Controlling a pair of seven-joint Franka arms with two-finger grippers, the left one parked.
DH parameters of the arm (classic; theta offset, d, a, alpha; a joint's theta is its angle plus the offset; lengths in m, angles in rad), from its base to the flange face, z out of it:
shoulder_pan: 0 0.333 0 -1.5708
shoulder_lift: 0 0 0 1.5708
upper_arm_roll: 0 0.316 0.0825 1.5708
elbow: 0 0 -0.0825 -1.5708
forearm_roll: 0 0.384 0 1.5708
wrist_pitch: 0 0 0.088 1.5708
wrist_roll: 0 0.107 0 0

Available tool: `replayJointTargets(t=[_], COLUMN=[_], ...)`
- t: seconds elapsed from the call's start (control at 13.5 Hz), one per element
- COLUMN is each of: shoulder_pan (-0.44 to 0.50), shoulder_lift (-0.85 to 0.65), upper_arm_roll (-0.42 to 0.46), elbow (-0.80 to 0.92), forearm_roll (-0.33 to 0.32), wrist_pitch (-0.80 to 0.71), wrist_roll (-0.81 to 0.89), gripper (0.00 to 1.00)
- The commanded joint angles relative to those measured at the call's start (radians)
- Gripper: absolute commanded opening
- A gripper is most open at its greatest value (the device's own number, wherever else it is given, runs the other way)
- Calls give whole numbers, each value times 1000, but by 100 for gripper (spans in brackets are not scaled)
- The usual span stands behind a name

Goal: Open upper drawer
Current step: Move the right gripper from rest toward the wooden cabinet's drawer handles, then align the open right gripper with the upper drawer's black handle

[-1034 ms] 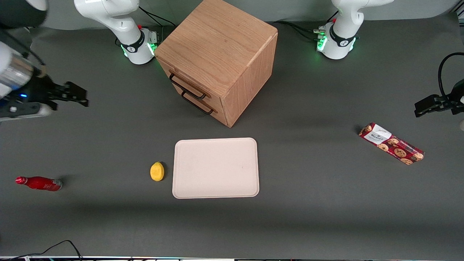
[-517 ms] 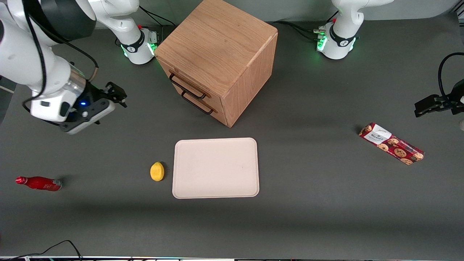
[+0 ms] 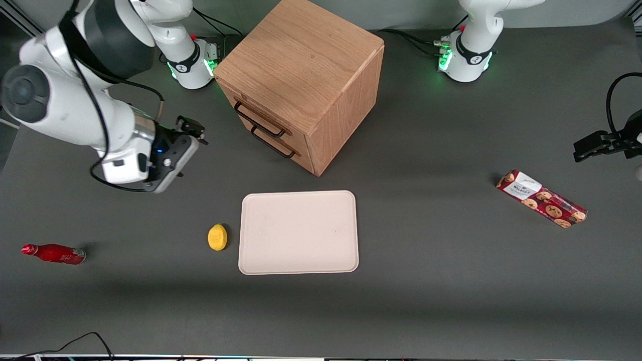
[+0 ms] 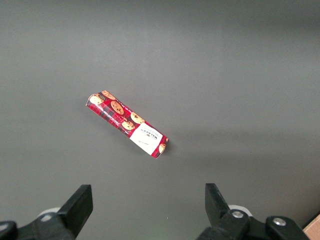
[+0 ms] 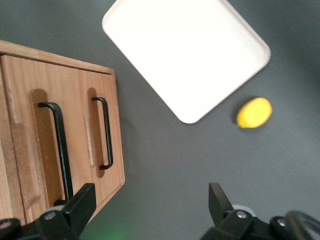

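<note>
the black two-finger gripper (image 3: pixel 193 131) (fingers spread, holding nothing) hovers near the closed oak-coloured upper drawer (image 3: pixel 256 116) with its thin black bar handle (image 3: pixel 258 120).

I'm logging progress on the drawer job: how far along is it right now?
Early stage. Done: nothing on the drawer itself; the upper drawer sits flush in the cabinet, like the lower drawer. In hand: the gripper hangs open and empty in front of the drawer fronts, apart from them. Left: reach the upper drawer's black handle, close on it and pull the drawer out.
</note>
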Motion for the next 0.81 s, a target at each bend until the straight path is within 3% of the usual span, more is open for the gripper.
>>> replayJointTargets(t=[0.0, 0.74], shoulder_pan=[-15, -1], shoulder_lift=[4, -8], upper_arm_roll=[75, 164], elbow=[-38, -216], forearm_roll=[22, 56], wrist_pitch=[23, 133], wrist_roll=[-13, 140], gripper=[100, 100])
